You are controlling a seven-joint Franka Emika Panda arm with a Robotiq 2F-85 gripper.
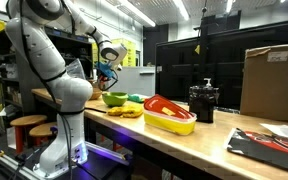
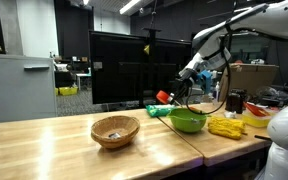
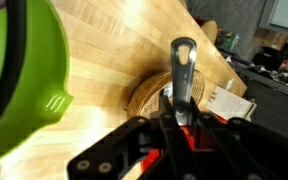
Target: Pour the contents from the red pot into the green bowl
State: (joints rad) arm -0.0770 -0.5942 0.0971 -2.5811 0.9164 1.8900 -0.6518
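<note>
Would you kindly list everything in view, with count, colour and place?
pot: one, red, held up near the bowl.
bowl: one, green, on the table.
basket: one, brown wicker, on the table, apart from the bowl.
basin: one, red and yellow, on the table.
yellow items: count unclear, beside the bowl.
box: one, brown cardboard, on the table.
table: one, light wood.
arm: one, white.
fingers: black, shut on the pot.
</note>
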